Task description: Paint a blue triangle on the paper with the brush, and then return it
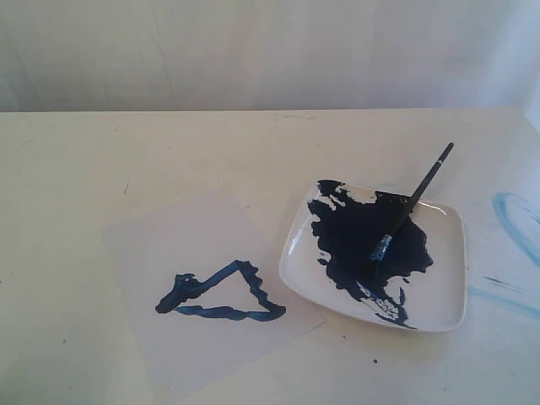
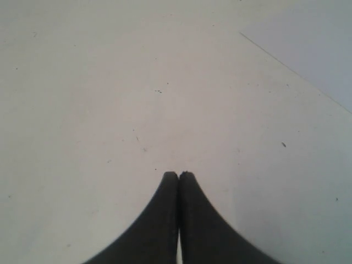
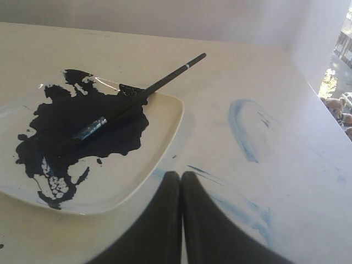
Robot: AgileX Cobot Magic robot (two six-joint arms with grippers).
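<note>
A wobbly dark-blue triangle (image 1: 221,294) is painted on the pale paper (image 1: 202,245) left of centre on the table. The black-handled brush (image 1: 411,202) lies in the white square plate (image 1: 447,278), its tip in the dark-blue paint pool (image 1: 363,236) and its handle sticking out over the far rim. The right wrist view shows the brush (image 3: 132,102) on the plate (image 3: 159,132), with my right gripper (image 3: 180,175) shut and empty just beside the plate's rim. My left gripper (image 2: 178,175) is shut over bare table, holding nothing. Neither arm appears in the exterior view.
Pale blue smears (image 1: 515,224) mark the table right of the plate, also the pale smears (image 3: 245,129) in the right wrist view. A light wall runs behind the table. The table's far edge (image 2: 291,69) shows in the right wrist view.
</note>
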